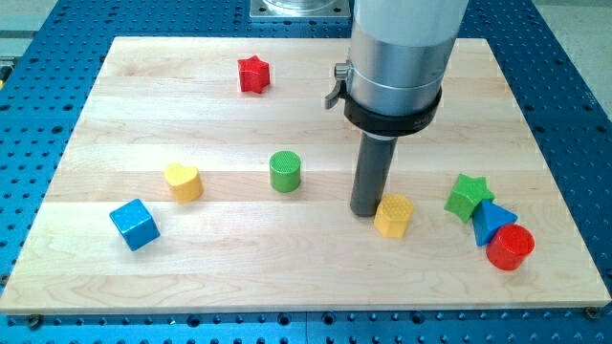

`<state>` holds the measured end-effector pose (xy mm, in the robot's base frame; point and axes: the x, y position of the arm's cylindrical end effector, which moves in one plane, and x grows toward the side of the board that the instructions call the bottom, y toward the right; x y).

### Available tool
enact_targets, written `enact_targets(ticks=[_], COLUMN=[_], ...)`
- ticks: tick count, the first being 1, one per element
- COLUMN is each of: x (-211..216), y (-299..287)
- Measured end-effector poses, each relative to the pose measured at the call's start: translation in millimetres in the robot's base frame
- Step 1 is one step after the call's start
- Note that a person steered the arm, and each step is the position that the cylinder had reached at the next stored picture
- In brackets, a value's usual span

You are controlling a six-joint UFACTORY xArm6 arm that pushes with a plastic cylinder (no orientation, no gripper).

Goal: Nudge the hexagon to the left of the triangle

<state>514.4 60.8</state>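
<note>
The yellow hexagon [394,215] lies on the wooden board at the lower right of centre. The blue triangle [491,221] lies further to the view's right, between a green star [468,196] and a red cylinder [510,247]. The hexagon is to the left of the triangle with a gap between them. My tip [364,210] rests on the board just left of the hexagon, touching or almost touching its left side. The rod hangs from a large grey cylinder [397,57].
A green cylinder [285,171] stands left of my tip. A yellow heart [183,181] and a blue cube [133,225] lie at the lower left. A red star [253,74] lies near the top. The wooden board [287,277] sits on a blue perforated table.
</note>
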Motion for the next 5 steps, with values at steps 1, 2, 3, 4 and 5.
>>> enact_targets(ticks=[1,2,3,4,5], x=[2.1,13.0,16.6,13.0,-63.7], y=[-28.4,-13.6,38.9,66.4,34.7])
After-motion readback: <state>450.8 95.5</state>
